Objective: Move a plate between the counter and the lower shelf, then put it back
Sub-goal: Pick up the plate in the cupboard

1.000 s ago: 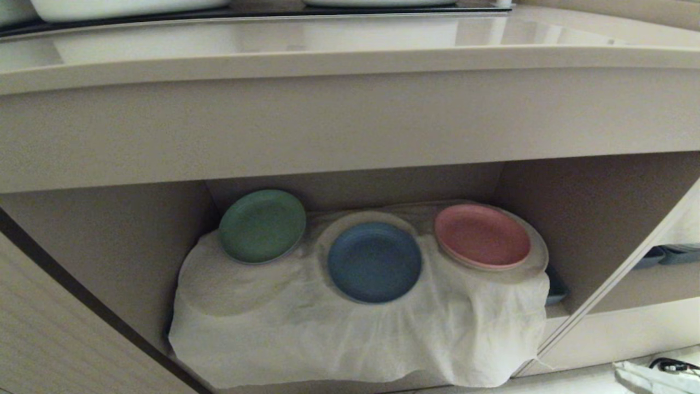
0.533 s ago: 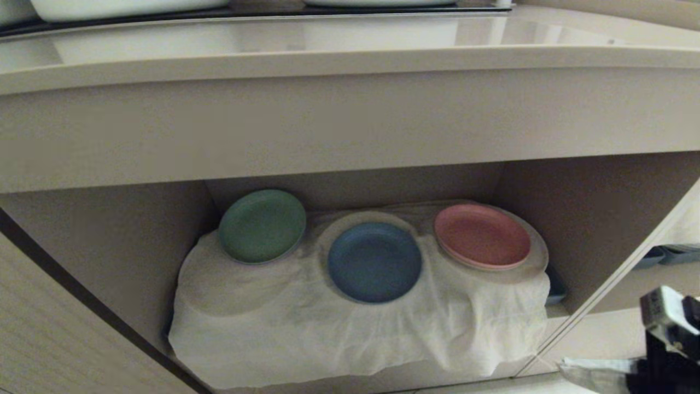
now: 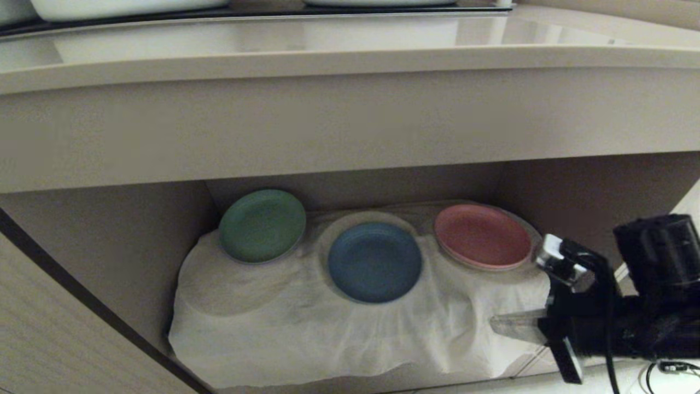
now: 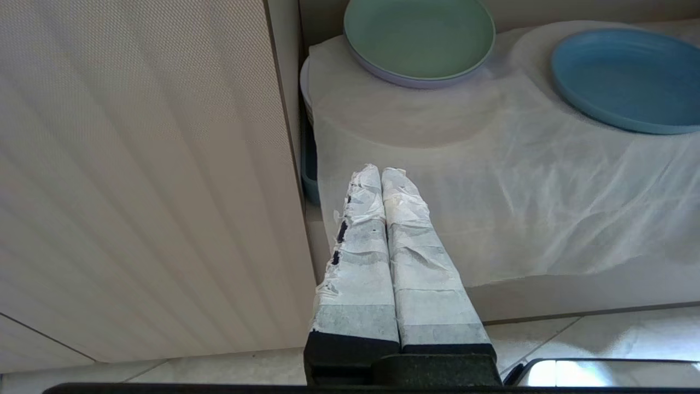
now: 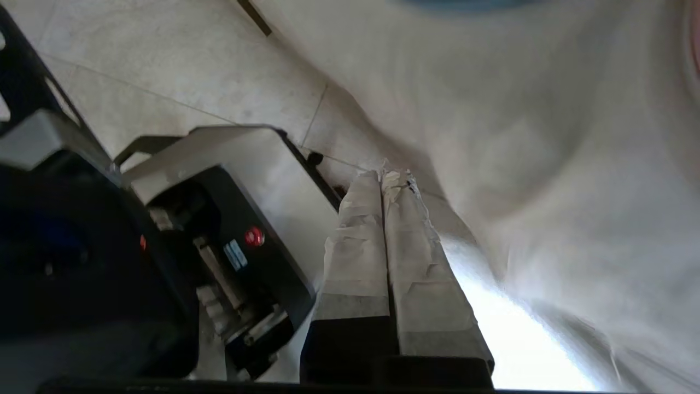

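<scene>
The plate (image 3: 374, 261) is seen lying on the cloth (image 3: 328, 328) in the lower shelf (image 3: 590, 219), between green and pink ones — the right hand (image 3: 495, 324), fingers pressed together and empty, is moving in, tilted about halfway down, at the cloth's right end

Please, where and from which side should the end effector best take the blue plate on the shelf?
Probably the near rim of the blue plate, approached from the open front. It lies flat on the white cloth, the counter overhangs, and the green plate and pink plate flank it.
</scene>
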